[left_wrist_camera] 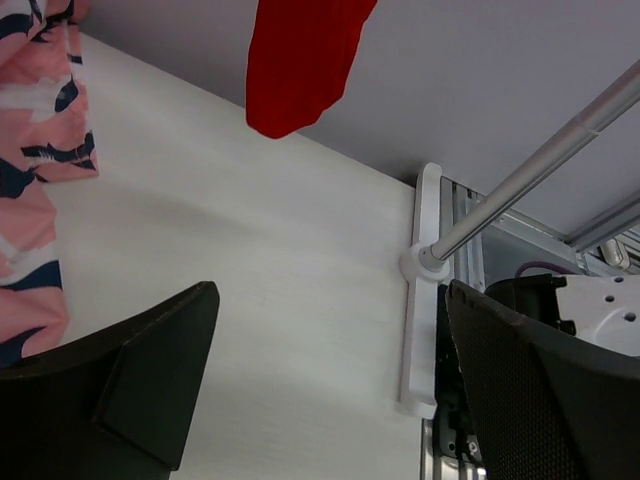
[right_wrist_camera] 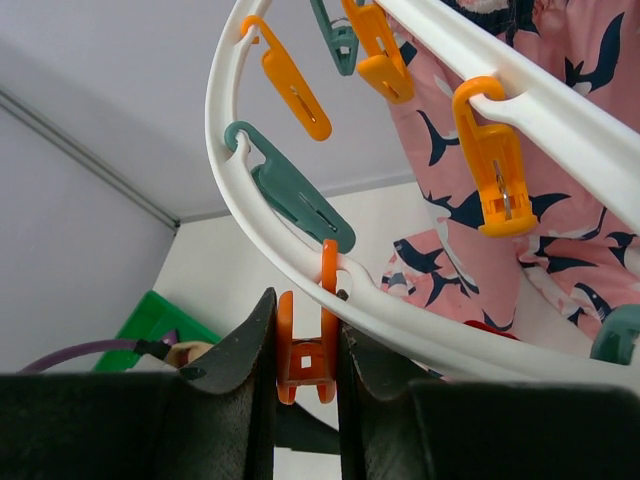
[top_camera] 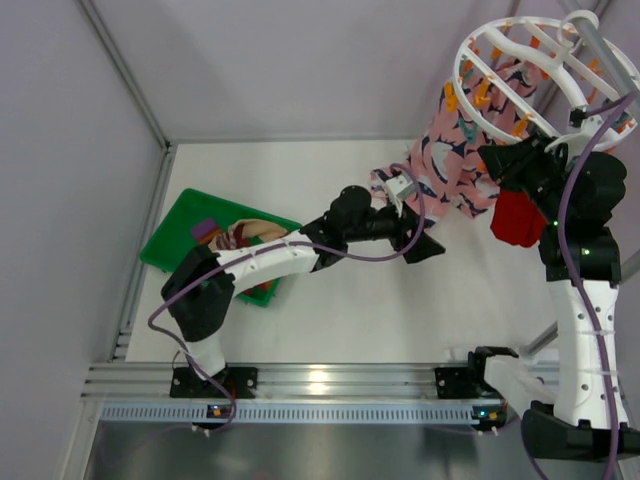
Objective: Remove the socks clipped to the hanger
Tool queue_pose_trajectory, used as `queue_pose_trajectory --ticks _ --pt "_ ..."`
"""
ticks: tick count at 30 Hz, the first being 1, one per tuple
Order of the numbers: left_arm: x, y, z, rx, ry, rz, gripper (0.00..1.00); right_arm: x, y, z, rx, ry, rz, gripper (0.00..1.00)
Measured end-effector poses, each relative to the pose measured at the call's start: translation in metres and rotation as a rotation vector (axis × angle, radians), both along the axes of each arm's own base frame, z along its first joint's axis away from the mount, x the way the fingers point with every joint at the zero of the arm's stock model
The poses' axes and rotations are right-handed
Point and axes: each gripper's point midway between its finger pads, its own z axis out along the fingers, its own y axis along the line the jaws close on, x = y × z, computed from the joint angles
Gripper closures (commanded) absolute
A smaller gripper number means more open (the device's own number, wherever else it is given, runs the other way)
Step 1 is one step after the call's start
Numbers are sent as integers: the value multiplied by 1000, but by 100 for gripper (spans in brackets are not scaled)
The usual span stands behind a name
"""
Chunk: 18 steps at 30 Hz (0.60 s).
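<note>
From above, the hanger (top_camera: 462,62) is seen at the upper right, with a red sock (top_camera: 518,218) and a pink cloth (top_camera: 450,165) hung below it. Other socks (top_camera: 245,237) are laid in a green tray (top_camera: 180,240) at the left. The left gripper (top_camera: 425,245) is held over the table (top_camera: 330,320), just beside the pink cloth.

At the left wrist, the jaws are spread wide with nothing between them. The red sock (left_wrist_camera: 300,60) is seen hanging above the table.

At the right wrist, the right gripper (right_wrist_camera: 308,365) is closed narrowly on an orange peg (right_wrist_camera: 328,262) hung from the hanger's ring, near a teal peg (right_wrist_camera: 300,200).

Pale walls (top_camera: 60,150) and grey metal poles (top_camera: 121,70) enclose a white table (top_camera: 330,320).
</note>
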Motion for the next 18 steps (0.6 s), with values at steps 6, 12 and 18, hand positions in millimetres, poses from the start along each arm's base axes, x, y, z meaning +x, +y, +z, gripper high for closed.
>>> queue_pose_trajectory --ticks 6,12,18 --pt "8 -32 -6 -50 -50 -83 2 -1 3 0 11 4 16 100" --pt "14 -70 -11 -100 -88 -139 2 -3 8 4 26 3 42 100" --pt "23 -108 -19 -133 -137 -115 2 -9 15 12 51 -1 79 100"
